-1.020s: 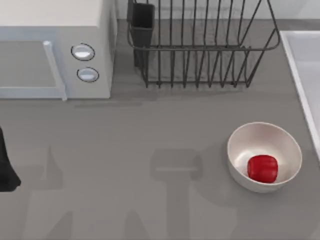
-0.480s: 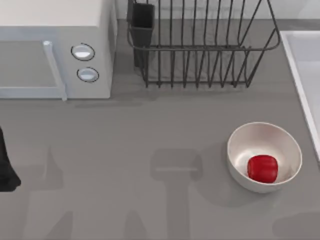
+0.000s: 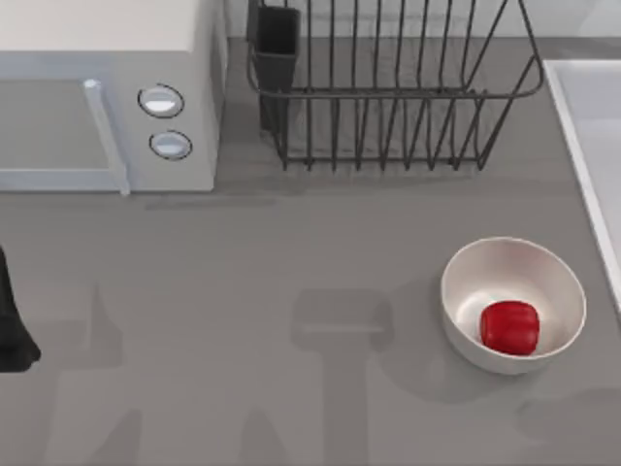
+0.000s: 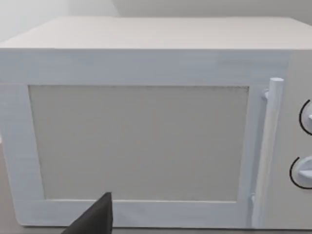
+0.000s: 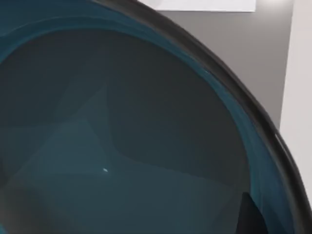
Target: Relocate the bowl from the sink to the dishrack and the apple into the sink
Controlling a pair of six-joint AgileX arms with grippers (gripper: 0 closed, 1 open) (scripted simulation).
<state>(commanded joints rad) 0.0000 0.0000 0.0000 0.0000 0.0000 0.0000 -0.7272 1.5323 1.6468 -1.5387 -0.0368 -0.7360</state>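
The teal-blue bowl (image 5: 122,146) sits very close in the right wrist view, its dark rim curving past the grey table. One dark fingertip (image 5: 251,217) of my right gripper lies just inside that rim, gripping the bowl. The red apple (image 3: 508,326) rests in a plain white bowl (image 3: 466,282) at the table's right. The dark wire dishrack (image 3: 388,107) stands at the back, with nothing in it. The pale sink (image 3: 574,136) runs along the right edge. My left arm (image 3: 10,335) is parked at the left edge.
A white microwave (image 3: 107,97) fills the back left, and the left wrist view faces its door (image 4: 141,141) and handle (image 4: 265,146). A black cutlery cup (image 3: 277,39) stands at the rack's left corner. Bare grey table (image 3: 243,291) spreads between the microwave and the white bowl.
A rounded shadow has crept in from the bottom right corner of the table and spread leftward below the white bowl. The apple, white bowl and left arm have not moved.
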